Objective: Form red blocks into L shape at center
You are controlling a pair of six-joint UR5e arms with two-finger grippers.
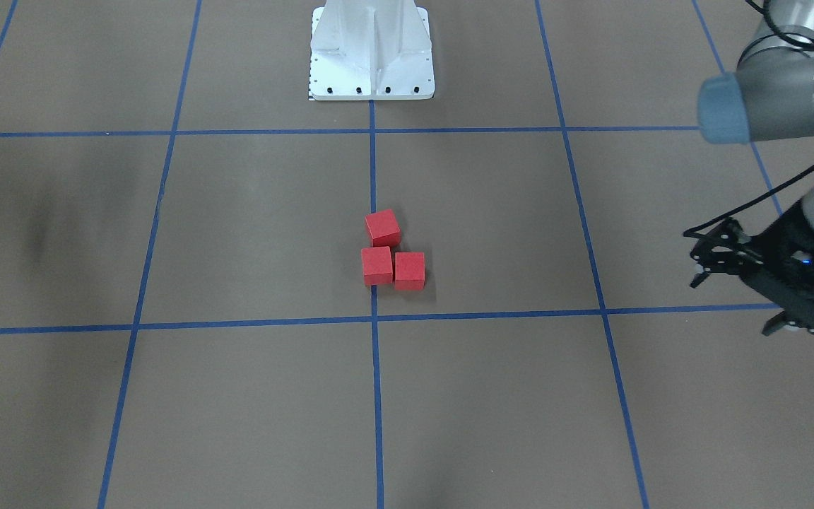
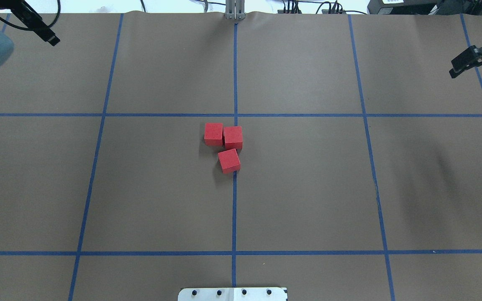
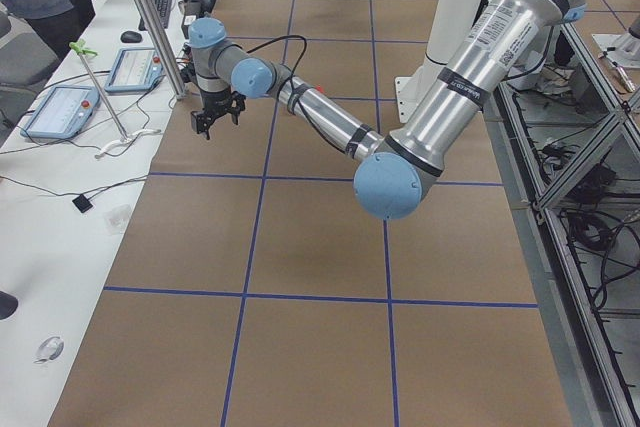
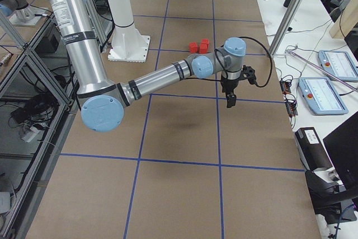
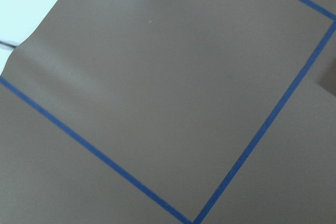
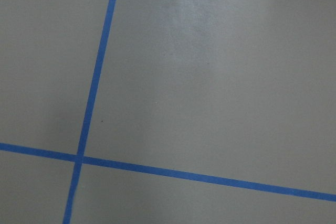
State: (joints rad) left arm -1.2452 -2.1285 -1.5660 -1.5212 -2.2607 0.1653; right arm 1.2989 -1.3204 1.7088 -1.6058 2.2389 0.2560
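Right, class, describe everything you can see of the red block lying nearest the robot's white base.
The red block is a small matte cube with plain faces. It rests flat on the brown surface and overlaps the middle blue tape line. It sits twisted relative to the other two red blocks, with a corner touching or nearly touching one. Nothing grips it.

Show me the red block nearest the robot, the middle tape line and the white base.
nearest red block (image 2: 229, 161): overhead exterior view, top face.
middle tape line (image 2: 234, 209): overhead exterior view, bare stretch.
white base (image 2: 232, 294): overhead exterior view, flat plate.
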